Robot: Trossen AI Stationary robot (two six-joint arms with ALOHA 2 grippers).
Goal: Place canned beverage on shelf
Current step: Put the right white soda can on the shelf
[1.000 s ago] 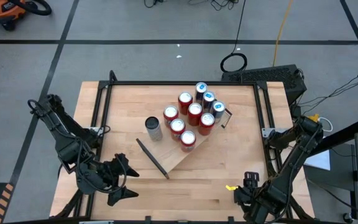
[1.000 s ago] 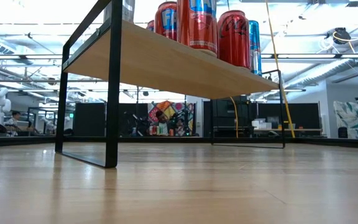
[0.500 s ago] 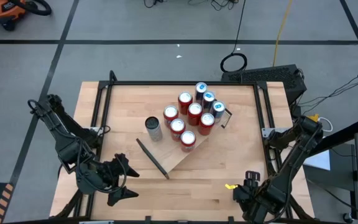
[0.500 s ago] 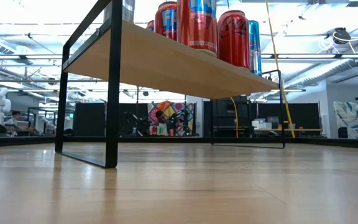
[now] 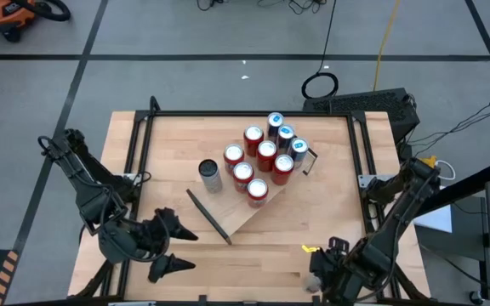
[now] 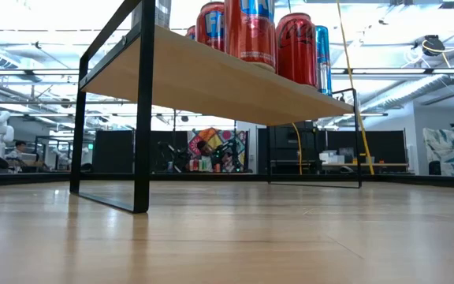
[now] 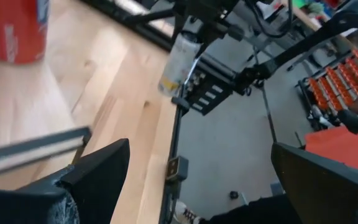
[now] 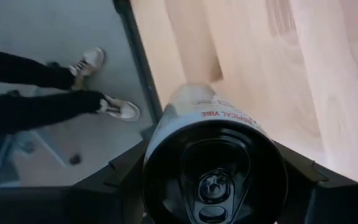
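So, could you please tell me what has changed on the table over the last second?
The right end effector has closed on a white can at the table's near right corner and shifted slightly leftward there. The left end effector, open at the near left, edged slightly right. The shelf and the cans on it stayed put.

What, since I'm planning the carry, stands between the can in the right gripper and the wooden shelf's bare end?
Nothing visible. The right gripper holds the pale cylindrical can at the table's near edge; only bare tabletop separates it from the light-wood shelf's free end. The red cans stand farther along it.
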